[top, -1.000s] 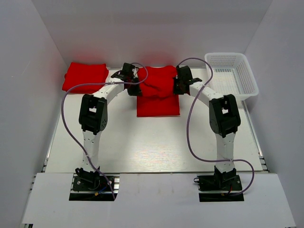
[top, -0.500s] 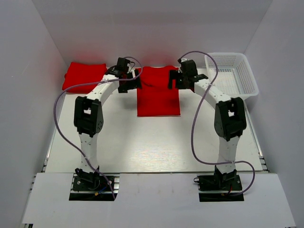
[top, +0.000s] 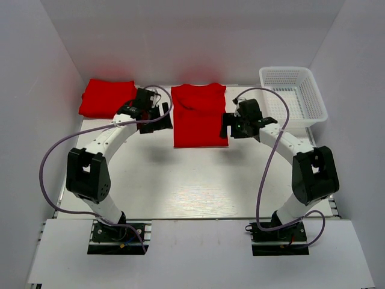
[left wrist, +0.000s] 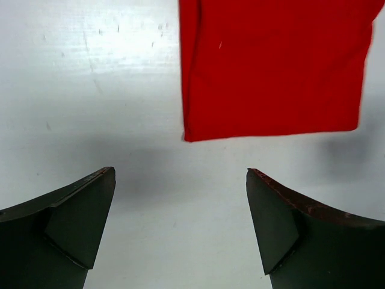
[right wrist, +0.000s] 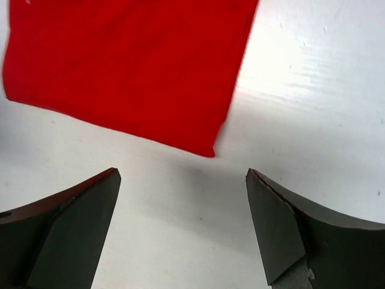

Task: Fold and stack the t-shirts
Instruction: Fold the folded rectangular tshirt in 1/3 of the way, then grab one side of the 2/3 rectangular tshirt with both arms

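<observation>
Fingers [left wrist: 72, 223] of my left gripper [top: 163, 120] stand spread wide with nothing between them. Only bare table [left wrist: 90, 90] shows in the gap on my left wrist view.

Starting at the upper left of the top view, I see a folded red pile [top: 107, 97] lying by the back wall, clear of both arms. I cannot tell how many layers it holds. Just right of it the left arm curves in from the lower left, and its gripper hangs beside the left edge of the shirt [top: 198, 117] without touching it.

That shirt lies flat in the upper middle of the frame, folded into an upright rectangle, with its far end a little rumpled and its near end smooth. On the left wrist view it fills the upper right, and its near left corner sits just above the gap between the fingers. A seam or fold runs down its left edge.

On the right wrist view the same red cloth fills the upper left, and its near right corner points down toward the gap.

My right gripper [top: 228, 125] sits just off the shirt's right edge, low on that side. Its jaws are as wide apart as the left ones and hold nothing.

Furthest right, in the upper right corner, a white mesh basket [top: 313, 111] stands on the table behind the right arm, well apart from the shirt.
</observation>
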`<state>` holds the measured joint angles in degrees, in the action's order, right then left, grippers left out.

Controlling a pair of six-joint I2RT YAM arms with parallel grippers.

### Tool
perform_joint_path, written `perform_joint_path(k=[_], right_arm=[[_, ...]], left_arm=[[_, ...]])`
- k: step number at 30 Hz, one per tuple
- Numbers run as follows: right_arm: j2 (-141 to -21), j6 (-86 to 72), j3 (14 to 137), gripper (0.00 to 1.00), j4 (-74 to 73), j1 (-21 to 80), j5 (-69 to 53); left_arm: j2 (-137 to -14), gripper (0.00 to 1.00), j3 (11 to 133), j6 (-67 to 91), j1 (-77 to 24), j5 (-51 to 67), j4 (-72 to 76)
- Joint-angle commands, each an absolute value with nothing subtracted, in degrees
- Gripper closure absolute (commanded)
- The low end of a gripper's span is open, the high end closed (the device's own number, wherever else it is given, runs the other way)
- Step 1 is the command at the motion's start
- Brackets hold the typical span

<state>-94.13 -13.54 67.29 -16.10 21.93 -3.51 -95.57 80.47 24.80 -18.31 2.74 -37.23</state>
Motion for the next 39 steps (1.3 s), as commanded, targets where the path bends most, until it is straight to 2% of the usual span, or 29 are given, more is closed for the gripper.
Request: perform_joint_path(k=[1, 12, 18, 29, 36, 39], right_arm=[[-90.5, -15.0, 64.8, 0.09, -14.5, 22.2, -0.6], [-94.4, -18.8, 64.0, 0.09, -14.9, 22.5, 2.3], [-98.3, -19.4, 66.2, 0.09, -15.9, 22.5, 3.6], [-105.1, -19.8, 70.7, 0.09, -17.8, 22.6, 4.0], [-107.5, -19.7, 71.5, 0.09, -18.2, 23.4, 3.8], [-107.9, -19.8, 71.3, 0.2, -18.5, 23.6, 2.9]], left_arm=[[-93.6, 0.0, 77.3, 24.1, -19.2, 4.2, -36.3], [-100.3, 0.0, 74.7, 24.1, -21.6, 5.3, -32.5], [-104.9, 0.0, 76.7, 24.1, -23.3, 0.9, -32.5], [-111.9, 0.0, 79.8, 24.1, -25.0, 0.4, -30.5], [-114.7, 0.14, 81.7, 24.1, -26.0, -1.0, -31.6], [-115.2, 0.19, 81.1, 24.1, -26.5, -1.0, -31.0]])
